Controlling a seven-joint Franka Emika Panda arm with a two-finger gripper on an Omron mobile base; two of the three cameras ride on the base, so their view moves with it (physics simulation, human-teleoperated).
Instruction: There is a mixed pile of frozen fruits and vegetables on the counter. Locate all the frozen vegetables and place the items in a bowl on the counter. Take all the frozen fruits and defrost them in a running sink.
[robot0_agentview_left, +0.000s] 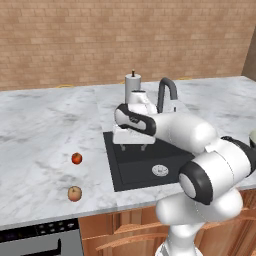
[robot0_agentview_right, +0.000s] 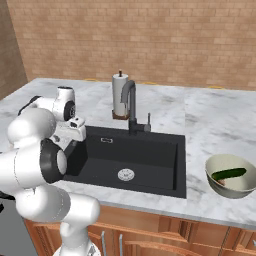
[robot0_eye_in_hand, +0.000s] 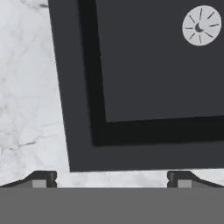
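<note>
The marble table (robot0_agentview_left: 45, 125) carries the black sink (robot0_agentview_right: 150, 155), its silver drain (robot0_agentview_right: 126, 174) well back from the front wall. The cream bowl (robot0_agentview_right: 231, 176) stands right of the sink; in the left base view it is cut off at the frame edge. Inside it the cucumber (robot0_agentview_right: 228, 173) lies with its long axis across the bowl, over a pale lump that is hard to identify. The claw (robot0_agentview_left: 133, 146) hangs over the sink's left rim, jaws fully apart, holding nothing. The peach (robot0_agentview_left: 74, 193) and the red fruit (robot0_agentview_left: 76, 158) rest on the table left of the sink, apart.
</note>
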